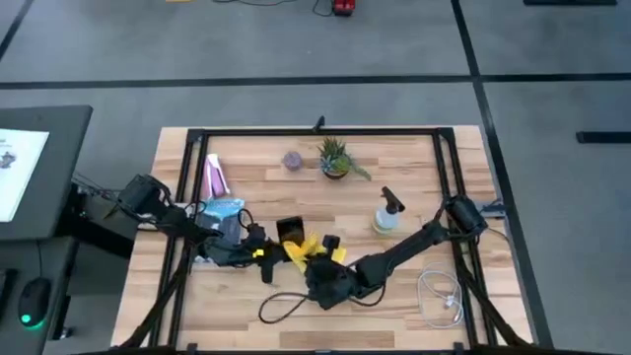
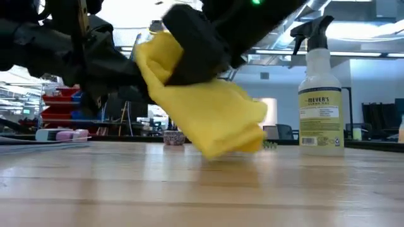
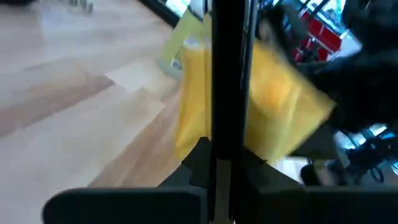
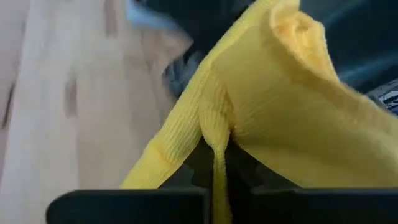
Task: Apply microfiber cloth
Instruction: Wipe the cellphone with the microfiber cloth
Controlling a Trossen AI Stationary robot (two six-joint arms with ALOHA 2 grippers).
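Note:
The yellow microfiber cloth (image 1: 312, 249) (image 2: 211, 116) hangs bunched near the table's middle front, and my right gripper (image 1: 323, 271) (image 4: 214, 163) is shut on it. My left gripper (image 1: 262, 256) (image 3: 217, 171) comes in from the left and is shut on a thin black smartphone (image 3: 227, 81), which stands edge-on in the left wrist view. The cloth (image 3: 273, 106) lies right behind the phone, against or very near it. In the low view the cloth's lower folds (image 2: 221, 148) reach close to the tabletop. My left gripper pinches the smartphone's lower end (image 3: 219, 149) between its two fingers, and the phone sticks out straight ahead of them. It is lifted off the table. My right gripper pinches a gathered fold of the cloth (image 4: 216, 140) between its two fingers, several layers thick. It comes slanting from the table's near right side. The cloth drapes slack around and below the fingers.
A spray bottle (image 1: 387, 215) (image 2: 320, 88) stands to the right. A small plant (image 1: 335, 158) and a purple object (image 1: 292, 160) sit at the back. A pink item (image 1: 215, 177) and a pale blue packet (image 1: 225, 209) lie left. A black cable (image 1: 284, 306) and a white cable (image 1: 441, 296) lie near the front.

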